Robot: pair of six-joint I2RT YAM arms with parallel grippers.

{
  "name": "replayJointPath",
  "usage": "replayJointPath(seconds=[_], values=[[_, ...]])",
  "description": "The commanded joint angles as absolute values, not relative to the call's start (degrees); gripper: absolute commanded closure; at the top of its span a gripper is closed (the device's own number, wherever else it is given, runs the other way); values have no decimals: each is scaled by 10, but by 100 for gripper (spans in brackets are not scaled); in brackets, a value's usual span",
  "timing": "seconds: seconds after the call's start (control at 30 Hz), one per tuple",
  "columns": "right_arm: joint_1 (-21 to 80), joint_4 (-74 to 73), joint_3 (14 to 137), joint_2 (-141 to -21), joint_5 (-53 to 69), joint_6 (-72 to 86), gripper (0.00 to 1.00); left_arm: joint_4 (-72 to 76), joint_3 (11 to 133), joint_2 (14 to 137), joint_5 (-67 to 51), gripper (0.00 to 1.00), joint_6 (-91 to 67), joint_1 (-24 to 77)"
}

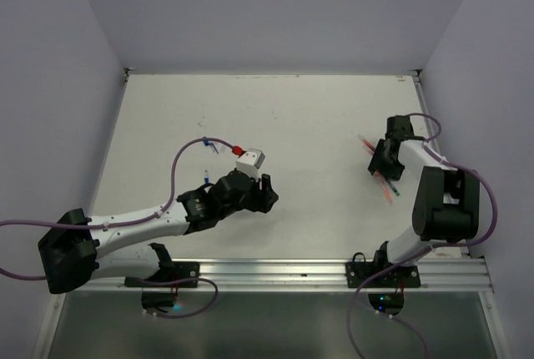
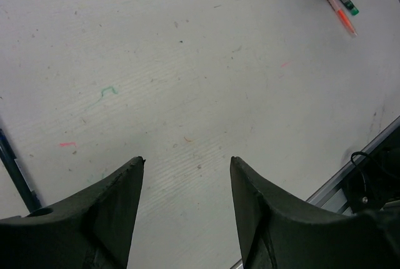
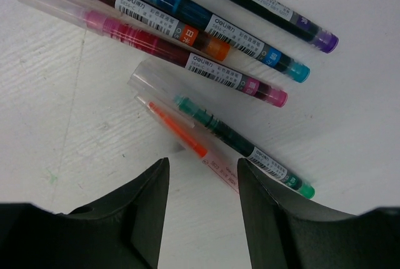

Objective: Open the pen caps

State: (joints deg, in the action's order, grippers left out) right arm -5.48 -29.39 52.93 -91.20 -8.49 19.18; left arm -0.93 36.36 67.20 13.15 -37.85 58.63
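Note:
Several thin pens lie side by side on the white table; in the right wrist view I see a purple (image 3: 275,12), a teal (image 3: 206,19), a pink (image 3: 187,59), a green (image 3: 244,141) and an orange pen (image 3: 187,141). Their caps look like clear sleeves over the tips, such as the one on the orange pen (image 3: 159,116). My right gripper (image 3: 203,160) is open and empty, just above the orange pen's barrel. In the top view it (image 1: 382,163) sits over the pens (image 1: 389,188). My left gripper (image 2: 186,158) is open and empty over bare table, far from the pens (image 2: 340,12).
A metal rail (image 1: 334,271) runs along the near table edge. Grey walls close in the left, back and right. A purple cable (image 1: 179,163) loops over the left arm. Small ink marks (image 2: 109,91) dot the table.

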Motion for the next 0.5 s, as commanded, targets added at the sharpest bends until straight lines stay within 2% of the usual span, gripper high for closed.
replayJointPath(seconds=[0.0,0.27,0.47], values=[[-63,-272,519,-923,-97,174,49,19,353,666,127,39,-368,588],[-62,-273,505,-928,-56,191,53,11,359,665,137,39,-367,588],[-42,-272,490,-923,-42,190,74,1,370,665,144,39,-367,588]])
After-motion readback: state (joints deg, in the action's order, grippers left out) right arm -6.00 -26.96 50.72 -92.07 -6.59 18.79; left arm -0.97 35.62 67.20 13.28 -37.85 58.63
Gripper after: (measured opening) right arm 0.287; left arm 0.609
